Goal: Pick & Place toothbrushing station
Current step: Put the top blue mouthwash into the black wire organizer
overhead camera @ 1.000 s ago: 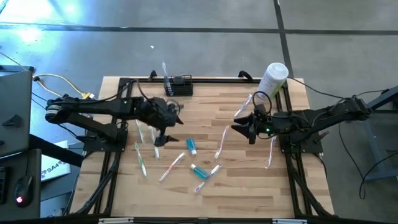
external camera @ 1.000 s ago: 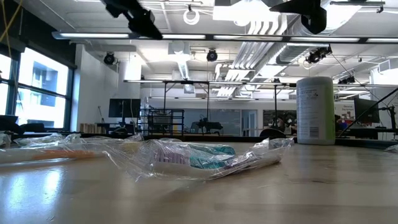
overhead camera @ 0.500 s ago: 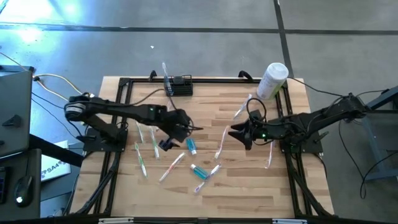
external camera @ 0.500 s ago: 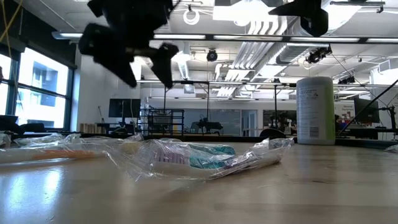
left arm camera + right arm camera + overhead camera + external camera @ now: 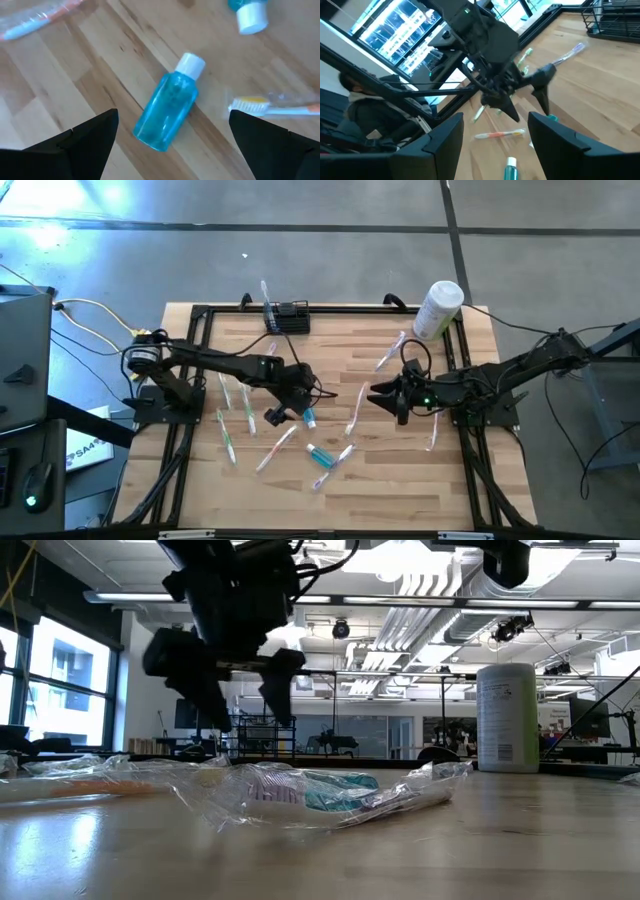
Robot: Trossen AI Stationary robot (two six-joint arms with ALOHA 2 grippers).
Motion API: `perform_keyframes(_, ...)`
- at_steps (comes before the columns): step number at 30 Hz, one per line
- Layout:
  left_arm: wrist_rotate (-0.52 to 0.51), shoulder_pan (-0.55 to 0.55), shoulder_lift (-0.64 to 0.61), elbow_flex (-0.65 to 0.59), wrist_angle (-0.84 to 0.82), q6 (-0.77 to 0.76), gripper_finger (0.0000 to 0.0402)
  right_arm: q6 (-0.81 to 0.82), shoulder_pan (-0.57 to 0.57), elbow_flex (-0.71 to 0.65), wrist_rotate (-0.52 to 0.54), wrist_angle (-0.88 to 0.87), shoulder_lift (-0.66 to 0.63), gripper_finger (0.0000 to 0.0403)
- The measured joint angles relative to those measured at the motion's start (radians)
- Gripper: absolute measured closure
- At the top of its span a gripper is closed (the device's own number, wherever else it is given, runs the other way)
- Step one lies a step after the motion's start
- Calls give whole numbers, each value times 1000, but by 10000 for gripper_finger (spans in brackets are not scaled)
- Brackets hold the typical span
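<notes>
The toothbrushing station [image 5: 287, 317], a small black rack, sits at the desk's [image 5: 400, 480] far edge, left of centre, with one toothbrush [image 5: 266, 298] standing in it. Most of the job looks undone: wrapped toothbrushes lie scattered over the desk's left half and middle, and a second blue bottle lies nearer the front edge. The left tool [image 5: 290, 402] hangs low over the desk's middle, arm stretched out from the left edge, fingers spread wide and empty, straddling a small blue bottle [image 5: 168, 110] that lies on its side. Right of centre, the right tool [image 5: 385, 395] hovers above the desk, fingers apart and holding nothing, pointing toward the left arm
</notes>
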Motion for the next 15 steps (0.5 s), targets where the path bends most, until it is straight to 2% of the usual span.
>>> perform_keyframes(2,-2,0,8,-5,-33,3,26,0,0,0,0,0,0,188)
perform_keyframes(7,-2,0,36,-4,13,-3,26,2,0,0,0,-1,0,188)
perform_keyframes(11,4,0,45,-5,20,-75,26,4,0,0,0,-1,0,188)
perform_keyframes(15,5,0,63,-4,29,-11,26,4,0,0,0,-1,0,188)
